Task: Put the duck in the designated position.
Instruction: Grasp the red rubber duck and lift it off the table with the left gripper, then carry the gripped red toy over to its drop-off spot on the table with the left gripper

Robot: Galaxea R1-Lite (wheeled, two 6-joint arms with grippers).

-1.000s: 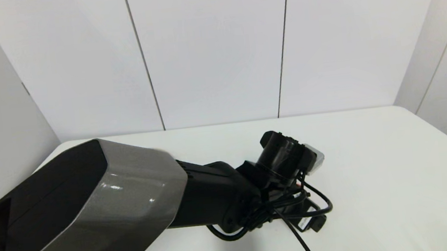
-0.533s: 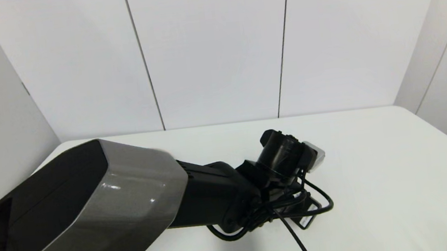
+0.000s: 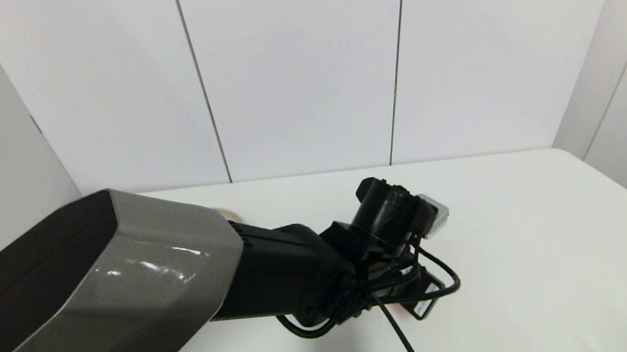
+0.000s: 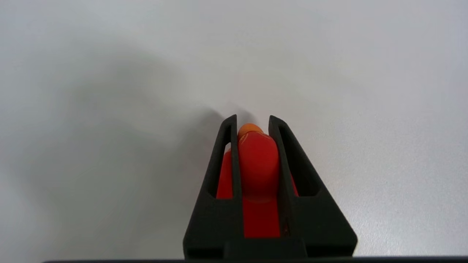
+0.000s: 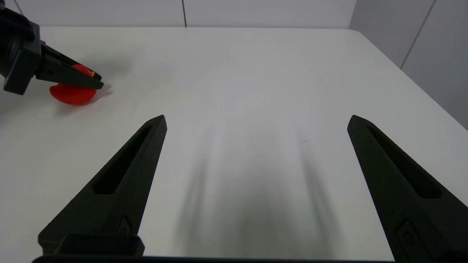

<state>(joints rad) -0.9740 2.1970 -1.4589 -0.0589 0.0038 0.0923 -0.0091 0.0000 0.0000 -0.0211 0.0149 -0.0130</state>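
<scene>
- Duck (image 4: 257,164) sits pinched between the two black fingers of my left gripper (image 4: 252,122), which is closed on its round red head, the orange beak poking out just past my fingertips.
- From my right wrist view the duck's (image 5: 73,95) body appears to touch the white table (image 5: 237,73), or hangs only just above it; I cannot tell which for certain.
- My left gripper (image 5: 97,84) reaches in low and slanted over the table, with the duck's body bulging out beneath the fingers.
- In the head view my left arm (image 3: 128,300) stretches across the middle of the table, reaching in over its left edge, and it hides the duck itself.
- I judge the carrying part still to come: the duck is down at the table surface, over plain white tabletop with no mark I can see.
- What is left, as I judge it, is to lift the duck, carry it to the designated position, and let it go there.
- My right gripper (image 5: 256,120) hangs idle over the table nearer the right edge, fingers spread wide with nothing between them, well apart from the duck.
</scene>
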